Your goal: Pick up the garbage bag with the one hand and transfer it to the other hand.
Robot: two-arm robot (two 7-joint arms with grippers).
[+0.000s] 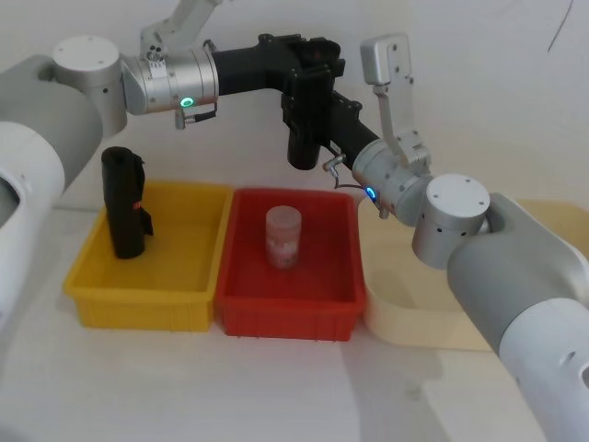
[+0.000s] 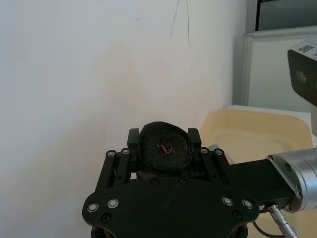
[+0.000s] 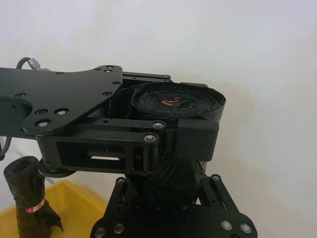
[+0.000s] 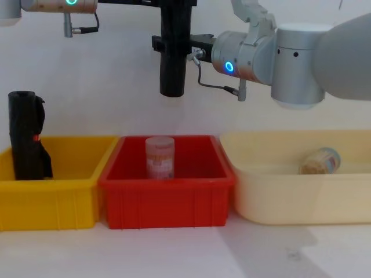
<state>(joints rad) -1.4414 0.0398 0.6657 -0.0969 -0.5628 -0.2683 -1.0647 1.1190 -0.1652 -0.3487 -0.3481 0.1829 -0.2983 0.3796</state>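
The bag roll was held upright in the air, directly above the red bin. It was gripped by both grippers at once: the left gripper, reaching in from above the yellow bin, was clamped on its upper part, and the right gripper, coming from the cream tub side, was closed around it just below.

The handover was judged to be at its midpoint. To be done well, the right gripper's hold should be confirmed firm before the left gripper is released, and the left fingers should be drawn straight away from the roll so it is not tilted or dragged. A slip would send the roll down onto the jar in the red bin.

No writing could be read. A small red mark was seen on the roll's top end. A red band was seen on the second black roll, standing in the yellow bin.
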